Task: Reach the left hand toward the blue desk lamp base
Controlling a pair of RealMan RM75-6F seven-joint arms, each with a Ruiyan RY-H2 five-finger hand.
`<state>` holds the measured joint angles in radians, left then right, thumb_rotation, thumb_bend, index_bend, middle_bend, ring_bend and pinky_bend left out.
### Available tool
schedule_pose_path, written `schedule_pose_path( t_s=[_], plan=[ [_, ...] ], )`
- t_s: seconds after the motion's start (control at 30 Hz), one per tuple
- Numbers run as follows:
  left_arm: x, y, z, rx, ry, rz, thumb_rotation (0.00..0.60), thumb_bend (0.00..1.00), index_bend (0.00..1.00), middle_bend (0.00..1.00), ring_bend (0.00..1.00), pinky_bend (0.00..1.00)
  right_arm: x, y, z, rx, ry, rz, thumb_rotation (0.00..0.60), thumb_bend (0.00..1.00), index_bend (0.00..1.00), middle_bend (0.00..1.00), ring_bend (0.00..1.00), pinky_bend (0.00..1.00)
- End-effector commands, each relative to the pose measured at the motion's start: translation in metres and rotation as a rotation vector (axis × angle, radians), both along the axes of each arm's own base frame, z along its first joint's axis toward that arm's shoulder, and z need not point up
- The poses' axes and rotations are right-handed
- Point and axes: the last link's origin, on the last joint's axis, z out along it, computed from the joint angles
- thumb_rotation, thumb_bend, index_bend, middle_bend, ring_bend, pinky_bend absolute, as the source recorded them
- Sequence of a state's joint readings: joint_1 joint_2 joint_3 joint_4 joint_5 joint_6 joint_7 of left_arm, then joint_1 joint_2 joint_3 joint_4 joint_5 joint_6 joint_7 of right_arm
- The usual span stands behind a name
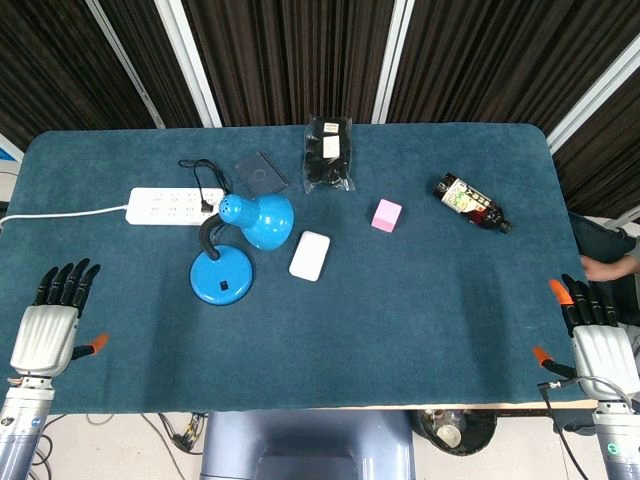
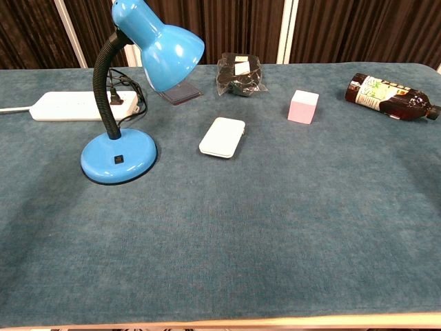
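Your left hand sits at the near left edge of the dark teal felt-covered table, palm down, fingers straight and slightly apart, holding nothing; it only shows in the head view. Your target, the round glossy blue desk lamp base, stands on the felt in the left half of the table, well apart from that hand, further in and toward the middle. The base carries a small black switch on top, and a black gooseneck rises from its back edge to the blue cone-shaped lamp shade, which tips toward the table centre. Just behind the lamp lies a white power strip with the lamp's black cord plugged in; its white lead runs off the left edge. A white rounded rectangular case lies flat just right of the base, not touching it. Further back there's a dark flat square card and a clear bag of black parts. A small pink cube sits right of centre, and a dark brown bottle with a printed label lies on its side toward the far right. Your right hand is at the near right edge, fingers extended and spread a little, nothing in it.
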<state>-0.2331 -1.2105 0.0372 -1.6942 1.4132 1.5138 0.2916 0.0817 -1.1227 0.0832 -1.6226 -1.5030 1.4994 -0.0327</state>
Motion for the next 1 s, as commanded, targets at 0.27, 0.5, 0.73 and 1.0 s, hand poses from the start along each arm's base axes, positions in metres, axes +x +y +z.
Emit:
schedule_pose_path(
  t_s=[0.27,0.5,0.73,1.0],
  plan=[
    [0.001,0.001,-0.001,-0.011,0.009,0.001,0.600,0.09,0.00,0.00,0.00,0.05,0.002,0.000,-0.001,0.001,0.001,0.005,0.600,0.25,0.00,0.00,0.00,0.00],
    [0.015,0.012,-0.004,-0.034,0.029,-0.009,0.600,0.25,0.00,0.29,0.34,0.50,0.001,0.000,0.002,-0.013,0.005,0.001,0.600,0.25,0.00,0.00,0.00,0.00],
    [0.040,0.036,-0.022,-0.161,0.038,0.021,0.600,0.51,0.00,0.85,0.83,0.83,0.001,0.000,0.002,-0.010,0.003,0.002,0.600,0.25,0.00,0.00,0.00,0.00],
    [0.069,0.064,-0.068,-0.331,0.096,0.075,0.600,0.58,0.00,0.90,0.88,0.87,0.000,0.000,0.003,-0.009,-0.008,0.000,0.600,0.25,0.00,0.00,0.00,0.00]
  ],
)
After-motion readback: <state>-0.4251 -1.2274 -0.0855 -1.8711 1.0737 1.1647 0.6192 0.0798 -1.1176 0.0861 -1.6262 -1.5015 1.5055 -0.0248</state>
